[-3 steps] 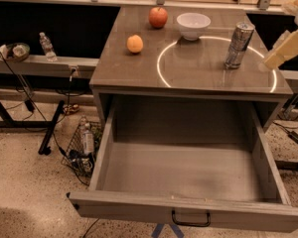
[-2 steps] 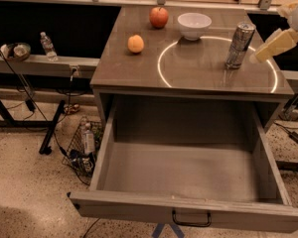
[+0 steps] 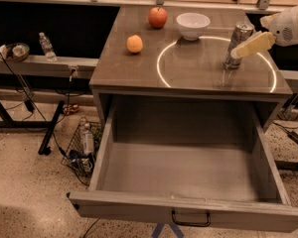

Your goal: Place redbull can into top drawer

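The redbull can stands upright on the right half of the cabinet top, toward the front and just inside a thin ring of white light. The gripper comes in from the right edge of your view, and its cream tip lies across the front of the can. You cannot tell whether it is open or closed on the can.

Bare surface lies in front of the can as far as the cabinet's front edge, and more to its left. A white bowl sits near the can at the back. A red apple is just beside the bowl, and an orange sits well apart on the left.

Below the top, the top drawer is pulled far out toward you. Its grey floor is bare from wall to wall, and a small dark handle sits on the front panel.

To the left, a water bottle stands on a low shelf. Cables and a wire basket lie on the speckled floor.
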Action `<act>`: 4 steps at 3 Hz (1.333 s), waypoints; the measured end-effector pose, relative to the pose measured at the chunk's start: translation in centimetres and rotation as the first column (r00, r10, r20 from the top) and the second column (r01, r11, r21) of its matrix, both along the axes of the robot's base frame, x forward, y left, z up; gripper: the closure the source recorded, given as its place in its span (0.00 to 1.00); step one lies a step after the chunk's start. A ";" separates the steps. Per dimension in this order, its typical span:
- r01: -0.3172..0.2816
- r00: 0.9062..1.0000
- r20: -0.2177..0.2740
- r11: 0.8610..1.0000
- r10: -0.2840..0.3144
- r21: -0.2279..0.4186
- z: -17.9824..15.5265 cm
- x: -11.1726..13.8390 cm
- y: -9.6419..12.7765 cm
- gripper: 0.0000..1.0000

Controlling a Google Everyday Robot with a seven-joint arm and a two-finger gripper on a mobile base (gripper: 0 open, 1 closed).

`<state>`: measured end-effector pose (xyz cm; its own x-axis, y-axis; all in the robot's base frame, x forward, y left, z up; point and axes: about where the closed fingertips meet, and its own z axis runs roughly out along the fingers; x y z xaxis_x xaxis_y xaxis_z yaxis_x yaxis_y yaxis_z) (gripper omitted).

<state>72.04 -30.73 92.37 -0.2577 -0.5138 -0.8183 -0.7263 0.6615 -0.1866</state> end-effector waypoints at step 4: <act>-0.019 0.999 -0.029 0.973 0.026 0.228 0.8 0.5 5.1 0.90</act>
<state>72.51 -25.65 93.16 -0.2760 -0.3209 -0.9060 -0.7446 0.6675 -0.0096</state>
